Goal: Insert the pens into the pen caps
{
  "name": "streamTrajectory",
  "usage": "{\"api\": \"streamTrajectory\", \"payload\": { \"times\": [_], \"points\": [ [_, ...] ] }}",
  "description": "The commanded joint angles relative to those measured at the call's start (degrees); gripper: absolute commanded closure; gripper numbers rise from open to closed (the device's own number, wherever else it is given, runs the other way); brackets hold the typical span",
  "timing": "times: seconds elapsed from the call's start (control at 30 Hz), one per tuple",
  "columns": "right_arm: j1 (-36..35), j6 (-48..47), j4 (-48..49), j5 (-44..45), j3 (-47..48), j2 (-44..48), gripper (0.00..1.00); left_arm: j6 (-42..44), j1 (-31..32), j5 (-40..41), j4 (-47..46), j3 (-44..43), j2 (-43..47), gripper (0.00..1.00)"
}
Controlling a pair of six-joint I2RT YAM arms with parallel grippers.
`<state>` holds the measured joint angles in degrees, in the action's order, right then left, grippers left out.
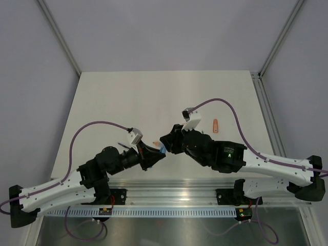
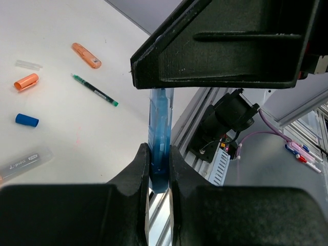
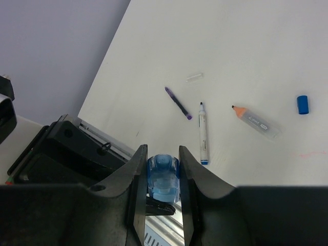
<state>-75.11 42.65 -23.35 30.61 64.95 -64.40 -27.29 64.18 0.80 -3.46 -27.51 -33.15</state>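
My left gripper [image 2: 159, 154] is shut on a translucent blue pen [image 2: 160, 123] that points up at the right gripper's black body. My right gripper [image 3: 163, 160] is shut on a light blue cap [image 3: 163, 179], seen end-on. In the top view the left gripper [image 1: 155, 157] and the right gripper [image 1: 165, 144] meet above the table's near edge, with the blue piece [image 1: 162, 149] between them. I cannot tell how far the pen sits in the cap. On the table lie a white pen with a blue end [image 3: 203, 134], a clear pen with an orange tip [image 3: 256, 122], a thin purple pen [image 3: 178, 103] and a green-tipped pen [image 2: 95, 90].
Loose caps lie on the table: a blue cap [image 2: 26, 120], an orange one [image 2: 86, 55] [image 2: 25, 81] and two clear ones [image 2: 27, 64]. An orange highlighter [image 1: 216, 125] lies beyond the right arm. The metal rail [image 1: 169, 184] runs along the near edge.
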Motion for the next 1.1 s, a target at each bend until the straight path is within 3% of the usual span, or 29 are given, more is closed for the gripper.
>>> {"api": "streamTrajectory", "payload": {
  "times": [0.0, 0.3, 0.73, 0.9, 1.07],
  "points": [
    [-5.04, 4.80, -0.20, -5.38, -2.28, -1.25, 0.80, 0.57, -1.25, 7.38, -13.85, -6.42, -0.60, 1.00],
    [-6.27, 9.20, -0.46, -6.09, -5.97, -4.59, 0.80, 3.03, -1.25, 7.11, -12.27, -11.77, -0.95, 1.00],
    [-14.01, 20.44, 4.54, 0.85, -11.24, -10.39, 0.83, 4.70, -1.17, 12.11, -13.50, -17.84, -3.77, 1.00],
    [-14.01, 23.87, 8.58, 0.15, -15.54, -10.39, 0.88, 8.20, -1.34, 13.97, -12.36, -23.02, -5.44, 1.00],
    [-14.62, 22.13, 10.17, -2.92, -13.01, -15.21, 0.89, 9.27, -2.04, 17.13, -11.39, -25.05, -6.84, 1.00]
  ]
}}
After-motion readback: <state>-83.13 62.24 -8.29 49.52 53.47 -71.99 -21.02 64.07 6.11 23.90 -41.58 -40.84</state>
